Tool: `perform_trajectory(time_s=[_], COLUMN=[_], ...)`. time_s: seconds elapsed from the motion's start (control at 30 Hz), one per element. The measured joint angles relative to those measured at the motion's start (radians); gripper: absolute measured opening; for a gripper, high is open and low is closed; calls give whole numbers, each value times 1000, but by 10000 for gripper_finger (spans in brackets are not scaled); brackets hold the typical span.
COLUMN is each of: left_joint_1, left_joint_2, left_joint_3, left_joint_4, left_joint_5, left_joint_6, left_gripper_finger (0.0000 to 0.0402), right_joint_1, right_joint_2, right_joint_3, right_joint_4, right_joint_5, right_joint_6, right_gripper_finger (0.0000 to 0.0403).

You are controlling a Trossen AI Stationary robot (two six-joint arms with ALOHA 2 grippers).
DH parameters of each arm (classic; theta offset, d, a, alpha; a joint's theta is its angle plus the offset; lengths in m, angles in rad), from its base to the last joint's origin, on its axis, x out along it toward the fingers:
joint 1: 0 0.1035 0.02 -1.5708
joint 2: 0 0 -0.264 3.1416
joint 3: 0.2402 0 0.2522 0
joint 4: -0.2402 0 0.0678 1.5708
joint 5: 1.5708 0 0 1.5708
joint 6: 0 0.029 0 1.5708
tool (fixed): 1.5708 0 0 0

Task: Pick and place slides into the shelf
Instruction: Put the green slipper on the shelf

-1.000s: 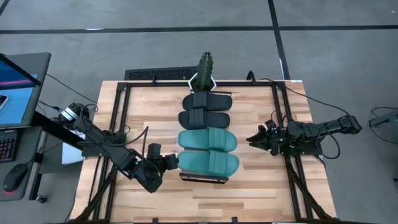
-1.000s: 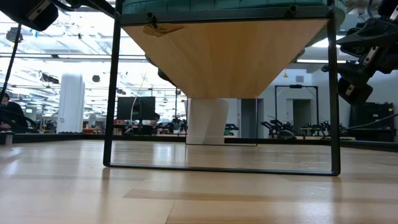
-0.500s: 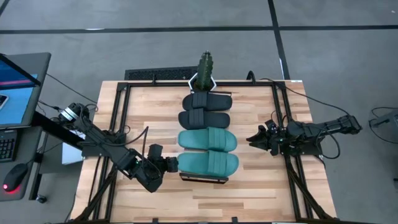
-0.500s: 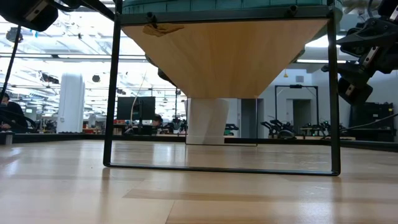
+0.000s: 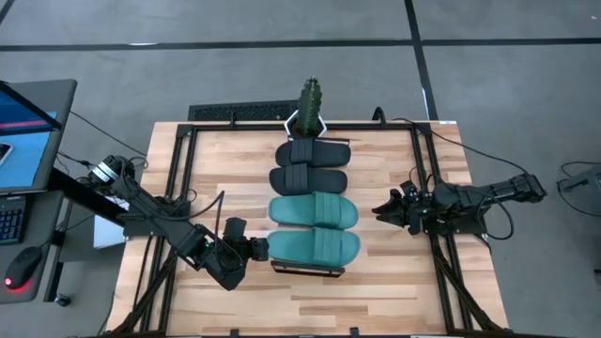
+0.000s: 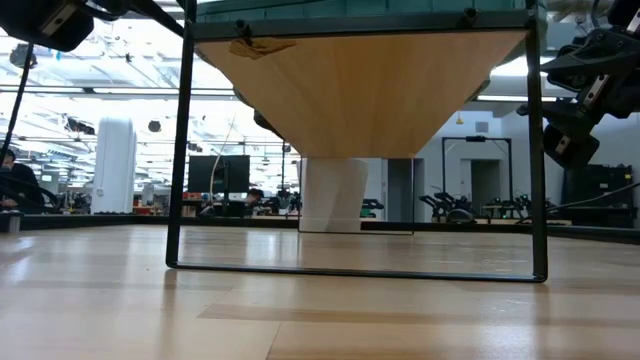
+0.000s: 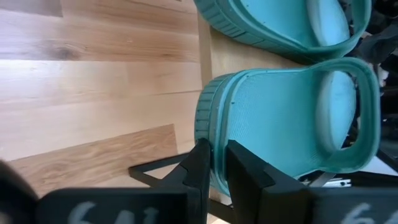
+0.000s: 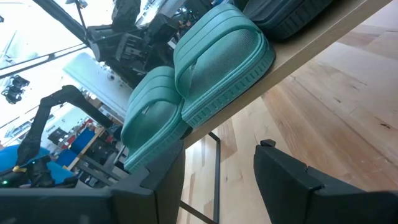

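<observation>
Four slides lie side by side on the raised shelf (image 7: 245, 59), soles down: two black ones (image 5: 311, 165) at the far end, then a teal one (image 5: 313, 210), and another teal one (image 5: 315, 247) at the near end. My left gripper (image 5: 260, 247) is at the left end of the nearest teal slide (image 7: 280, 118) and is shut on it. My right gripper (image 5: 380, 208) hangs open to the right of the shelf and touches nothing. The low view shows the shelf's underside (image 6: 360, 90) from below. My left gripper pinches the heel rim (image 7: 216, 149) of the nearest teal slide between its two fingers. The fingers (image 7: 199, 168) come from the table's left, slanting down, along the slide's length. The slide lies flat on the shelf with its strap toward the right.
The shelf stands on a black metal frame (image 6: 180, 150) above the butcher-block tabletop (image 5: 394, 291). A potted plant (image 5: 310, 101) stands past the shelf's far end. Black rails and cables run along both sides of the table (image 5: 183, 169). A desk with a screen (image 5: 23, 131) is off the left edge.
</observation>
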Motion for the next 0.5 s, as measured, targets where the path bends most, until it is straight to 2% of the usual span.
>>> perform_trajectory(time_s=[0.3, 0.5], left_joint_1=[0, 11], left_joint_2=[0, 0], left_joint_3=[0, 0], left_joint_4=[-30, -37], left_joint_5=[1, 2], left_joint_6=[11, 29], left_gripper_finger=[40, 113], right_joint_1=[0, 0], right_joint_2=[0, 0], right_joint_3=[0, 0], right_joint_4=[0, 0], right_joint_5=[0, 0], right_joint_6=[0, 0], right_gripper_finger=[178, 178])
